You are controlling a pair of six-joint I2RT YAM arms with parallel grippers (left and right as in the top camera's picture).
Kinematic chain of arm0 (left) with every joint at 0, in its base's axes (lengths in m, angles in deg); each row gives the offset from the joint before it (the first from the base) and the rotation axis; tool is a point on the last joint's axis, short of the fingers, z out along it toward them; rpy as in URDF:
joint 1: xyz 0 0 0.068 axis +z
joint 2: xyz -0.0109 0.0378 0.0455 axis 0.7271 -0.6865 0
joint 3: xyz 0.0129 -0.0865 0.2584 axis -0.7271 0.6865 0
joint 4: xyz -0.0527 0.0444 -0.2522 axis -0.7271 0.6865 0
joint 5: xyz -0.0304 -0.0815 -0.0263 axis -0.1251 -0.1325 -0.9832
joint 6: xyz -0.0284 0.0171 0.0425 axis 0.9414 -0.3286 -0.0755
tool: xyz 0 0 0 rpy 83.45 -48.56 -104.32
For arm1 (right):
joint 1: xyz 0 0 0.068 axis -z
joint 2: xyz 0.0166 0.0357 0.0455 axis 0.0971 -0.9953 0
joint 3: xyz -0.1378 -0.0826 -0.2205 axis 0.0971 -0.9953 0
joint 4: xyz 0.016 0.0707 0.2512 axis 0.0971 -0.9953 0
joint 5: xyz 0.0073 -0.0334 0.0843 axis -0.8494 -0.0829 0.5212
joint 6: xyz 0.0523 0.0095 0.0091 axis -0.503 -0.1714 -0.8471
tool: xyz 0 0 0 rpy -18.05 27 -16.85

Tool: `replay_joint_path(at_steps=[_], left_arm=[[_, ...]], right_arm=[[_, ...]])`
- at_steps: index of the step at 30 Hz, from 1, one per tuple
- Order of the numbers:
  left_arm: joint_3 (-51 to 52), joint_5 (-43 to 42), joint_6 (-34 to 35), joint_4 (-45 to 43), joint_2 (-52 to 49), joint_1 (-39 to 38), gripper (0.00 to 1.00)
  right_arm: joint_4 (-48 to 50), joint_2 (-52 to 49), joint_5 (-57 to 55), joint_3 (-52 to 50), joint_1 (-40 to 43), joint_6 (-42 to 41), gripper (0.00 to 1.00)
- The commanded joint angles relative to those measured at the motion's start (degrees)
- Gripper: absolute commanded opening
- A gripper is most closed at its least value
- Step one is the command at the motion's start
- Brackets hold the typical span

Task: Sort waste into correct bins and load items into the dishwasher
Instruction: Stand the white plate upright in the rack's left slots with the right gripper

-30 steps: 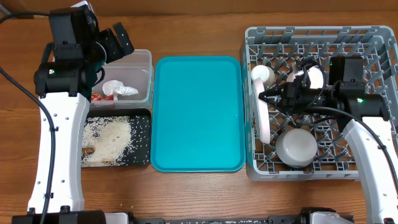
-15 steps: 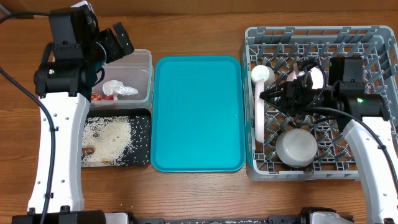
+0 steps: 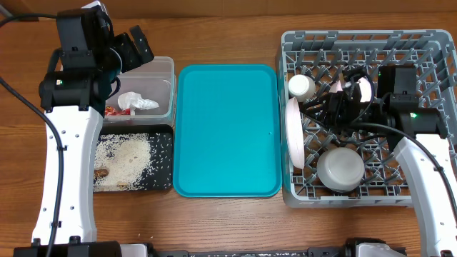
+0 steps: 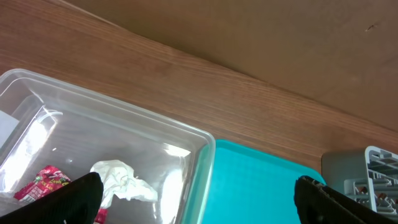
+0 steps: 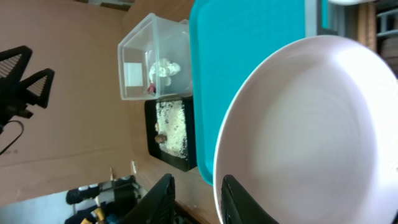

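Note:
The pale pink plate (image 3: pixel 293 137) stands on edge along the left side of the grey dishwasher rack (image 3: pixel 357 36). It fills the right wrist view as plate (image 5: pixel 311 137). My right gripper (image 3: pixel 323 111) is open beside it, and in its own view the gripper (image 5: pixel 199 202) has the plate's rim between slightly parted fingers. The white cup (image 3: pixel 300 86) and the overturned bowl (image 3: pixel 340 170) also sit in the rack. My left gripper (image 3: pixel 132 48) hangs wide open over the clear tub (image 3: pixel 168 68), empty, as gripper (image 4: pixel 205 202). In the tub lie the tissue (image 4: pixel 124 183) and the candy wrapper (image 4: pixel 43 183). Rice scraps (image 3: pixel 125 157) lie in the black tray (image 3: pixel 169 178).
A large teal tray (image 3: pixel 227 128) lies between the bins and the rack. The two bins sit at the left, the tub behind the black tray. The wooden table (image 3: pixel 228 221) runs along the front, and the rack's upright pegs surround my right gripper.
My right gripper has opened off the plate's rim. The plate has tipped from nearly upright to a lean against the rack's left side. The left arm has not moved.

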Motion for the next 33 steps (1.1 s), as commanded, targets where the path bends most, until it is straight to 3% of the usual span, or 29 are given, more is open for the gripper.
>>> replay_joint_path(at_steps=[1,6,11,13,21,29,33], left_arm=[[-0.5,0.6,-0.9,-0.2,-0.1,-0.4,1.0],[-0.5,0.6,-0.9,-0.2,-0.1,-0.4,1.0],[-0.5,0.6,-0.9,-0.2,-0.1,-0.4,1.0],[-0.5,0.6,-0.9,-0.2,-0.1,-0.4,1.0],[-0.5,0.6,-0.9,-0.2,-0.1,-0.4,1.0],[-0.5,0.6,-0.9,-0.2,-0.1,-0.4,1.0],[-0.5,0.6,-0.9,-0.2,-0.1,-0.4,1.0]], right_arm=[[0.1,1.2,-3.2,-0.2,-0.2,0.3,0.29],[0.1,1.2,-7.2,-0.2,-0.2,2.0,0.32],[0.1,1.2,-4.8,-0.2,-0.2,2.7,0.56],[0.0,1.2,-1.7,-0.2,-0.2,4.4,0.6],[-4.9,1.2,1.8,-0.4,-1.3,12.1,0.6],[-5.2,1.2,-12.5,-2.8,-6.5,13.7,0.59],[-3.6,1.1,-13.6,-3.0,-9.0,13.7,0.56]])
